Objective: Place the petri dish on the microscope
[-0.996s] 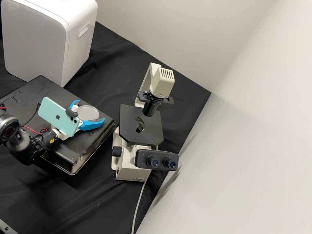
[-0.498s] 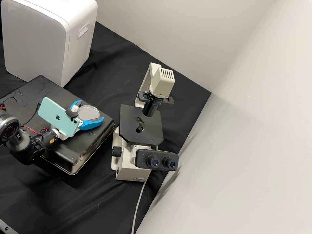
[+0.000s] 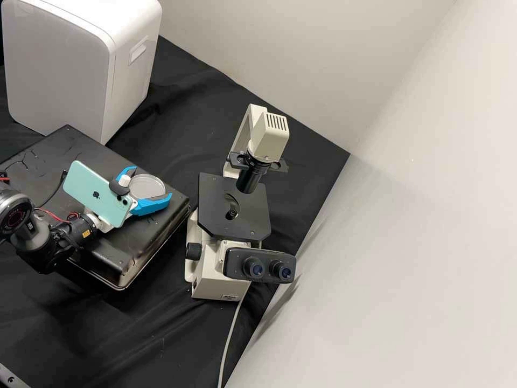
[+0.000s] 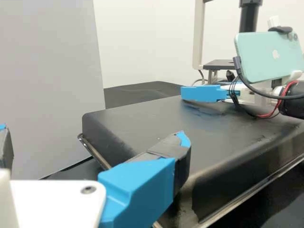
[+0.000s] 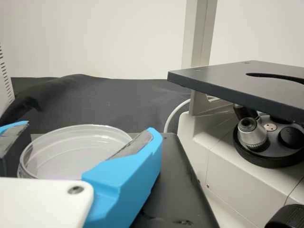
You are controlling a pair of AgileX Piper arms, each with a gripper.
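A clear round petri dish (image 3: 146, 186) lies on the near right corner of a black case (image 3: 48, 156). My right gripper (image 3: 149, 185) is shut on the petri dish (image 5: 71, 147), one blue finger against each side of its rim, and the dish still rests on the case. The microscope (image 3: 231, 237) stands just right of the case, its flat black stage (image 3: 234, 207) bare; the stage (image 5: 237, 83) sits higher than the dish. My left gripper (image 4: 92, 135) is open with nothing between its fingers, low beside the case's (image 4: 190, 137) left end, facing the right gripper (image 4: 204, 92).
A mint-green phone (image 3: 97, 194) is mounted on the right arm's wrist. A white appliance (image 3: 75, 59) stands at the back left. A pale slanted wall (image 3: 409, 242) closes the bench on the right. The microscope's lamp head (image 3: 266, 132) hangs over the stage's rear.
The right gripper's fingers have drawn in slightly around the petri dish. The dish and the arm have otherwise stayed in place.
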